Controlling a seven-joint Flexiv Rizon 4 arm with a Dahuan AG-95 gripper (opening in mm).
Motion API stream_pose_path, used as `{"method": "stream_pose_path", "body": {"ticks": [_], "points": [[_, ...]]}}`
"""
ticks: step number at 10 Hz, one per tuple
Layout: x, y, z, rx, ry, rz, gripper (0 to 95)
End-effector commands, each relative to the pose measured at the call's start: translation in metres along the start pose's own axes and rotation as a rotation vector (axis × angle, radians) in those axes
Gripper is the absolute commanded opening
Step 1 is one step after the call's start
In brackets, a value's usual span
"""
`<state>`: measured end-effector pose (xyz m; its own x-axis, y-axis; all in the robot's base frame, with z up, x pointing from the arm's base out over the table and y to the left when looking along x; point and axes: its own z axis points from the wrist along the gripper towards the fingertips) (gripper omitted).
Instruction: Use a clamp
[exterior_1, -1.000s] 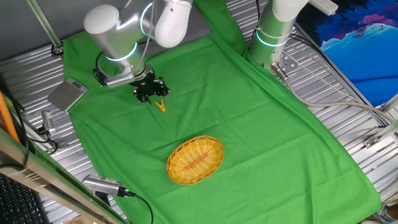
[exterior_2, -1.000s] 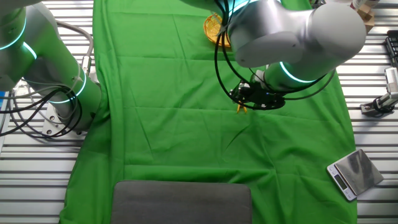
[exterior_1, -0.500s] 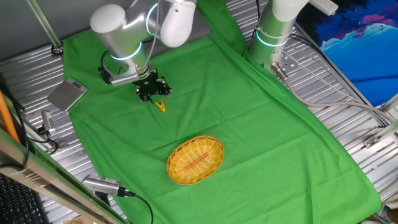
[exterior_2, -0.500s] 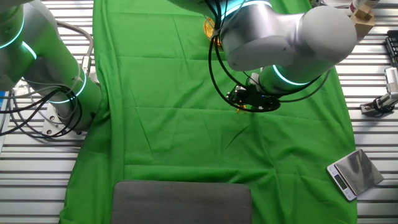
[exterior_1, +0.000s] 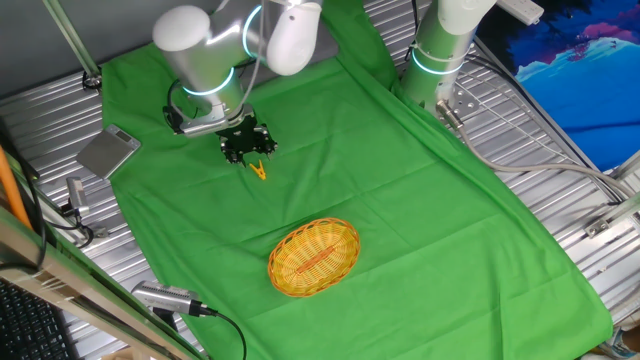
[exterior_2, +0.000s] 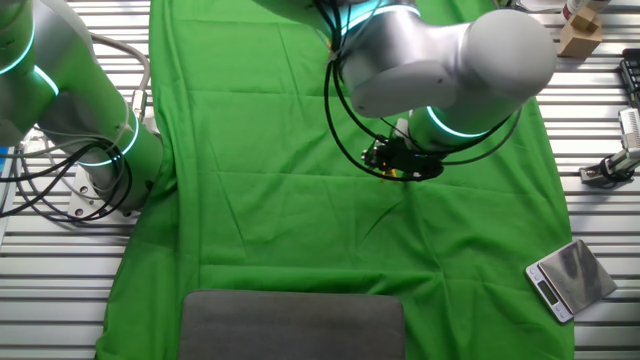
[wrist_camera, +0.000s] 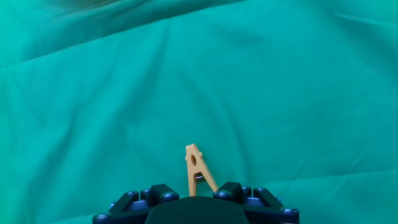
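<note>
A: Where is the tool (exterior_1: 247, 148)?

B: Low over the green cloth (exterior_1: 400, 230) at the far left part of the desk (exterior_1: 555, 200), hanging from the silver arm (exterior_1: 215, 55) with its glowing ring. In the other fixed view the arm's big elbow covers most of it, so only a dark bit of the tool (exterior_2: 398, 160) shows beneath.

A: Are its fingers apart or together?

B: Apart. The hand view shows the dark fingers at the bottom edge, with a gap between them.

A: And the clamp (exterior_1: 258, 170)?

B: It is a small yellow-orange A-shaped clip, right at the tool's tip in one fixed view. In the hand view the clamp (wrist_camera: 197, 169) stands with its closed nose pointing away from the camera and its two prongs running back under the tool body. Whether the tool actually grips it is not clear. From the other side only a sliver of the clamp (exterior_2: 397, 174) peeks out.

A: What else lies around?

B: An oval wicker basket (exterior_1: 314, 257) sits on the cloth well apart from the clamp, toward the near edge. A small digital scale (exterior_1: 108, 151) rests across the cloth's left border. A second robot base (exterior_1: 440, 50) stands at the far side.
</note>
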<state>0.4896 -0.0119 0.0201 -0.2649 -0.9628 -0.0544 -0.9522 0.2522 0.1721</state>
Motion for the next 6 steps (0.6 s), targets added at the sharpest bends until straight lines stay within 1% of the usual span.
{"method": "stream_pose_path", "body": {"ticks": [1, 4, 5, 6], "points": [[-0.0003, -0.0011, 0.0012, 0.011, 0.015, 0.004, 57.0], [-0.0002, -0.0014, 0.002, 0.031, 0.028, 0.009, 57.0], [-0.0001, -0.0015, 0.0025, 0.039, 0.028, 0.011, 38.0], [0.0, -0.0016, 0.0031, 0.05, 0.028, 0.017, 38.0]]}}
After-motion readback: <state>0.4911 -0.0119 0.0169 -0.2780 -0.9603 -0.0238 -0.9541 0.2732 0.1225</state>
